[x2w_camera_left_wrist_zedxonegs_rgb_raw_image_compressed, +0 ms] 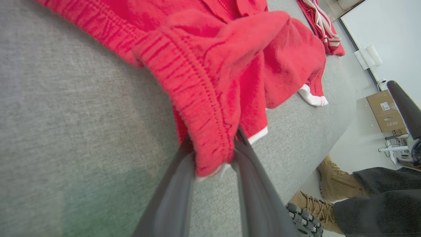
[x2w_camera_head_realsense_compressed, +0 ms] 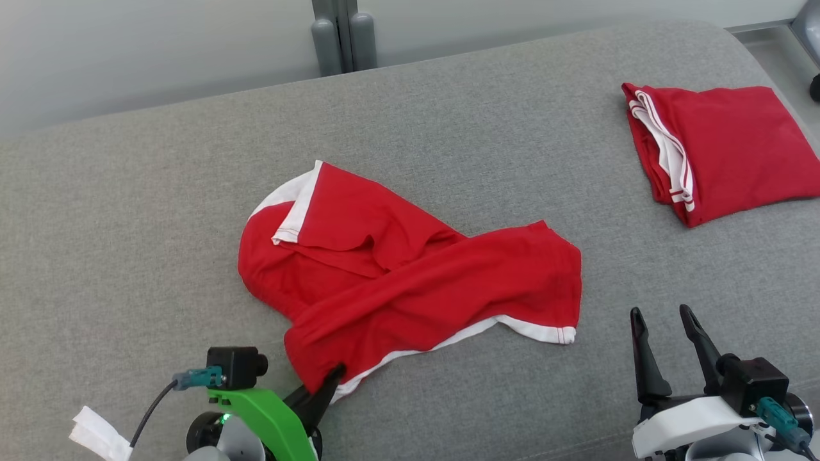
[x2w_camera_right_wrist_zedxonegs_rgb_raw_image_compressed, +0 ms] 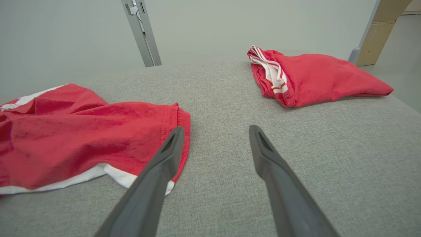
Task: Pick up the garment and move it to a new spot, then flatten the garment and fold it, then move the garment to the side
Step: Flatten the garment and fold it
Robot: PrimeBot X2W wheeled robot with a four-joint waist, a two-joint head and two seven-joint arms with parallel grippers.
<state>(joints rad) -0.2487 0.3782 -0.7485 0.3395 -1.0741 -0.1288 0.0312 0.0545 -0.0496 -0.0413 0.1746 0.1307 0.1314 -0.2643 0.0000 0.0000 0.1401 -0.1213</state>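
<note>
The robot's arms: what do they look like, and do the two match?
Not quite. Both have two long, dark, tapering fingers. The left pincer sits on a bright green bracket, with a black camera box, teal plug, black cable and white tag. The right pincer has a white shell, with the same box and plug.

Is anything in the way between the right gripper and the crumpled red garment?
Nothing visible. Only bare grey cushion lies between the open right gripper and the hem of the crumpled garment; the folded red garment sits farther off.
</note>
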